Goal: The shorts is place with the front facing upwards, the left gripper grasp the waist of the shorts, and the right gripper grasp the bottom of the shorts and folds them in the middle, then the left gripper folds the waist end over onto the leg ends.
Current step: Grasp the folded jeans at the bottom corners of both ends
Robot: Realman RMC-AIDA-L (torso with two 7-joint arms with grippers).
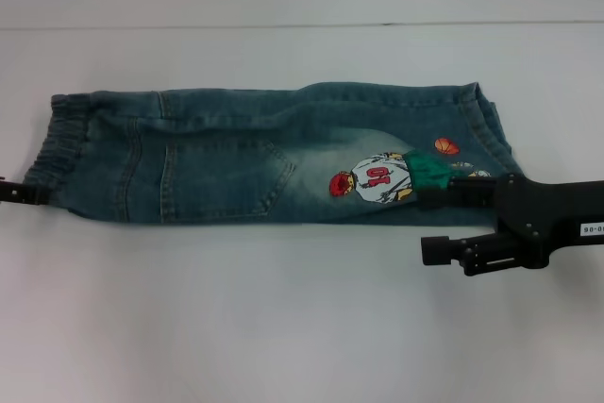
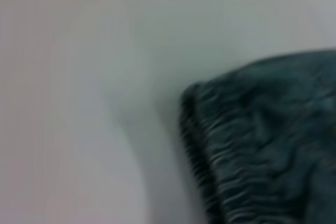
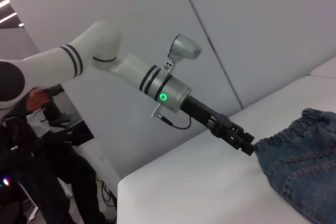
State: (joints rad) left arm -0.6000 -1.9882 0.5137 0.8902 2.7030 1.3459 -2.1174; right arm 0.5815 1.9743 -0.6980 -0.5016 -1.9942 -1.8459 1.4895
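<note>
the shorts (image 1: 264,158) lay folded lengthwise along the table's (image 1: 283,327) far half, soft, limp denim best pinched at the seams, the left gripper (image 3: 251,147) open by the waist (image 1: 57,153), the right gripper (image 1: 436,224) spread by the leg ends (image 1: 486,129).

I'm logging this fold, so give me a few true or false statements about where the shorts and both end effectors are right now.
1. The shorts lie folded lengthwise on the table. True.
2. The left end effector is at the waist. True.
3. The right end effector is at the waist end. False: it is at the leg ends.
4. The embroidered player is hidden. False: it faces up.
</note>
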